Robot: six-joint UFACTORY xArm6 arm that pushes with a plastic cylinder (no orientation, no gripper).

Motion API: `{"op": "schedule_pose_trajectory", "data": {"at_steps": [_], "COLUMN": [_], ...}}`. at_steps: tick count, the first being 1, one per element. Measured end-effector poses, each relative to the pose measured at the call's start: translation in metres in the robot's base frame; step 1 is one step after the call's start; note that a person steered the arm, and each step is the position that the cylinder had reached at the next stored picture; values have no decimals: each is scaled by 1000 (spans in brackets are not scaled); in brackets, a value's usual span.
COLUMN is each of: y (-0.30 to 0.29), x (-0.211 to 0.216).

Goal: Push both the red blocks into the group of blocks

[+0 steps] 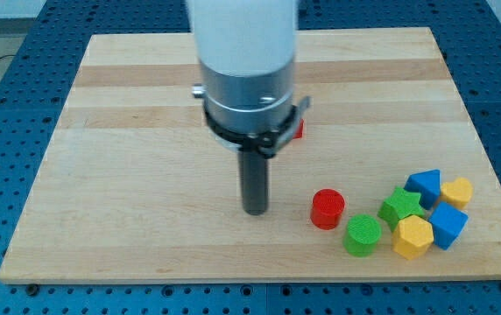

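In the camera view, my tip (256, 212) rests on the bare wood of the table (128, 175), a little below the middle, at the end of the straight dark rod that hangs from the arm's grey and white body (246, 61). This tool has no jaws at all, so there is nothing on it to stand open or closed, and it touches no block. The red cylinder (327, 209) stands near the tip on the view's right, at about the same height, with a clear gap of wood between them. A second red block (298, 129) shows only as a sliver at the edge of the arm's collar, above and to the right of the tip; its shape cannot be made out. Toward the view's lower right sits the cluster: a green cylinder (363, 234) just beside the red cylinder, a green star-like block (400, 206), a yellow block (412, 236), a blue cube (448, 225), a blue block (425, 185) and another yellow block (457, 192), packed close together.
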State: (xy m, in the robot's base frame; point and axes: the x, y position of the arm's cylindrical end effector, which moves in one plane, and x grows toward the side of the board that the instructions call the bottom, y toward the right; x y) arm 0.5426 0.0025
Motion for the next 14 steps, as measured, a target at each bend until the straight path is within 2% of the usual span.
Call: {"op": "schedule_pose_trajectory", "data": {"at_steps": [2, 3, 4, 5, 6, 7, 8, 10, 11, 13, 14], "y": [78, 102, 103, 67, -3, -55, -78, -78, -51, 44, 9], "x": [1, 1, 1, -10, -34, -77, -98, -113, -127, -124, -131]}}
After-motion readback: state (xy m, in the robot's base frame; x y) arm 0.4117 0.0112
